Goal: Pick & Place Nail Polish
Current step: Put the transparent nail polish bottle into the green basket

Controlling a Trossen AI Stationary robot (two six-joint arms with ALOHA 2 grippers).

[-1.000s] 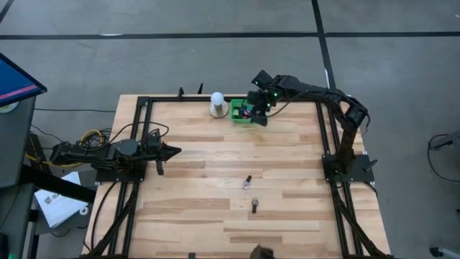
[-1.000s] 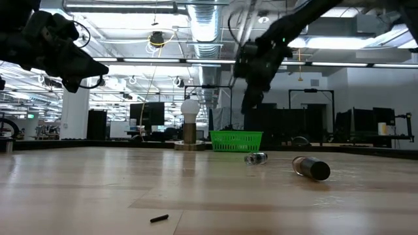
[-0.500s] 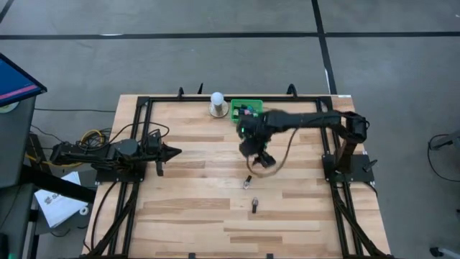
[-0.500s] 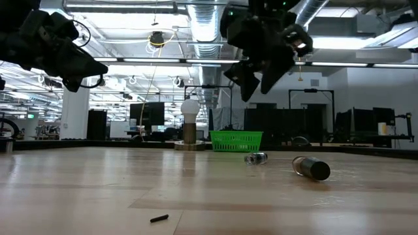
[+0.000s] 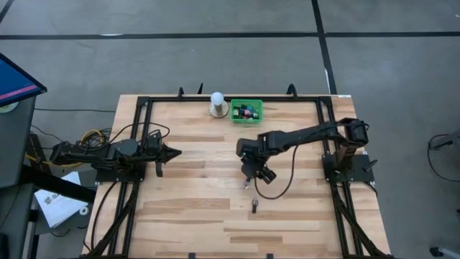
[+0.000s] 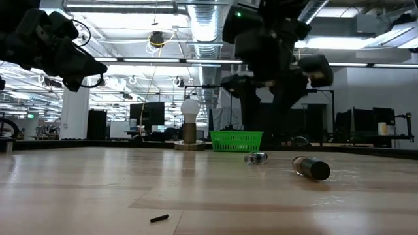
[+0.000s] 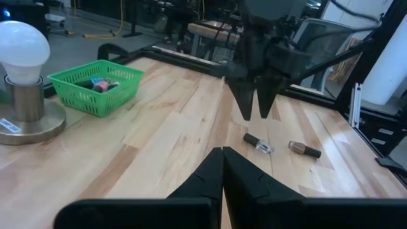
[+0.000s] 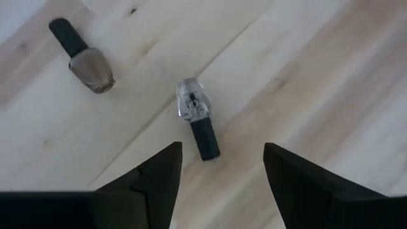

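1. Now the right gripper [image 5: 249,173] is seen low over the middle of the wooden table [image 5: 187,208]; half a second ago it was a little higher and nearer the green basket [image 5: 246,111], and a second ago it was right at the basket.
2. Its two fingers [image 8: 159,181] are spread apart, and nothing is held between them.
3. A clear nail polish bottle [image 8: 197,118] is seen lying flat on the table just under the spread fingers, not touched by them.
4. In the right wrist view its long side is lined up with the gap between the fingers, with the dark cap toward the gripper and the clear body away from it.
5. A second, brownish bottle [image 8: 84,55] is seen lying flat close by, apart from the first one, its dark cap pointed away from that bottle.
6. Neither bottle has moved since the earlier pictures.
7. More small bottles [image 7: 96,83] are seen inside the green basket at the far edge of the table, beside the light bulb on its round base [image 5: 218,105].
8. The left gripper [image 5: 169,151] is held at the left side of the table with its fingers pressed together, just where it was before.
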